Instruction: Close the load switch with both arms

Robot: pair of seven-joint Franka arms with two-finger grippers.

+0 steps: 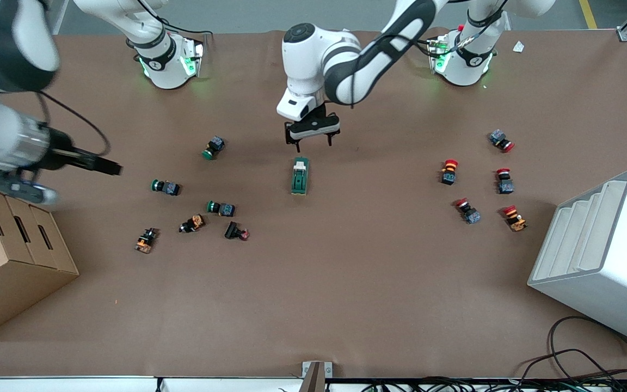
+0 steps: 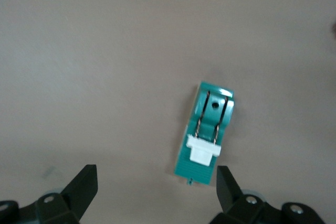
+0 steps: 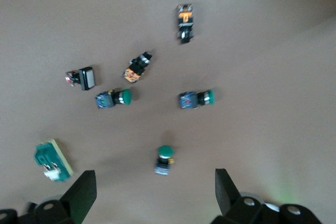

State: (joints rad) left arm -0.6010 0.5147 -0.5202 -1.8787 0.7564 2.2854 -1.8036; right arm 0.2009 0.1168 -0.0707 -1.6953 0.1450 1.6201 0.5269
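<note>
Approach step. The dark green oblong load switch with its white lever lies mid-table, untouched. The left gripper, fingers spread wide, hovers over the lever end. The right gripper, spread wide, hangs over the 3 green pushbuttons. Next, probably: 1 gripper steadies the body, 1 presses the lever.

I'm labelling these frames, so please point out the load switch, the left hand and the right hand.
load switch (image 1: 299, 176), front view, on its green body.
left hand (image 1: 312, 142), front view, midway between its open fingertips, over the table just above the switch.
right hand (image 1: 112, 169), front view, at its dark fingertips.
</note>
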